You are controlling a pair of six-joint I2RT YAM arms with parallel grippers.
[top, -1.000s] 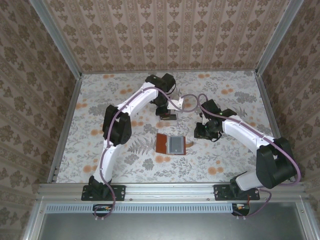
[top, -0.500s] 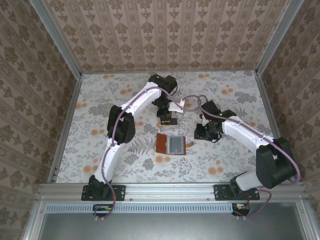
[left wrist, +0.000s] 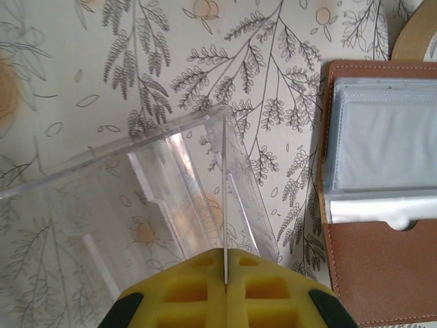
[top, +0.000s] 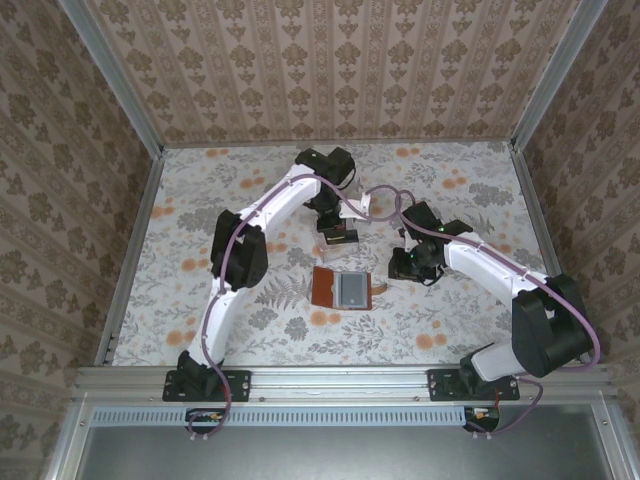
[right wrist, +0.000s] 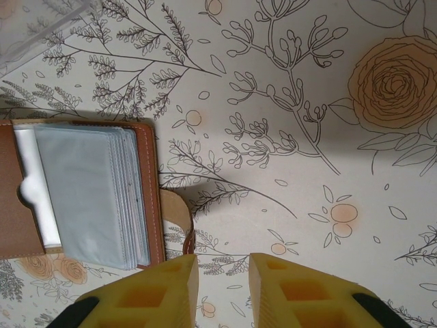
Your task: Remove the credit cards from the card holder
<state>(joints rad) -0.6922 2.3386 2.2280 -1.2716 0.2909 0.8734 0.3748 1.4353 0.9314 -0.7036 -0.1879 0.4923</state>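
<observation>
Item: reddish-brown leather bifold card holder (top: 342,288), one, lying open and flat on the table near the middle, between the two grippers.
Contents: stack of clear plastic card sleeves in the right half; several edges show fanned (count cannot be told).
Markings: faces read as plain grey sheen; any print is too faint to read.
Fitting: short brown strap tab (right wrist: 176,219), one, sticking out past the card holder's right edge.
Receptacle: clear plastic tray (left wrist: 136,184), one, with inner ridges, just beyond the card holder's far edge and apart from it.
Left gripper (left wrist: 224,254): clenched on a thin card (left wrist: 224,191), one, seen edge-on as a pale line running over the tray; the yellow fingers (left wrist: 184,287) hide the tray's near edge in the left wrist view.
Right gripper (right wrist: 223,263): fingers (right wrist: 287,287) parted with bare cloth between them, low over the table just right of the strap tab, touching nothing.
Surface: floral-printed table cover (top: 200,230) in grey leaves and orange blooms.
Surround: patterned wallpaper walls (top: 330,70), three, within an aluminium frame (top: 340,383).
</observation>
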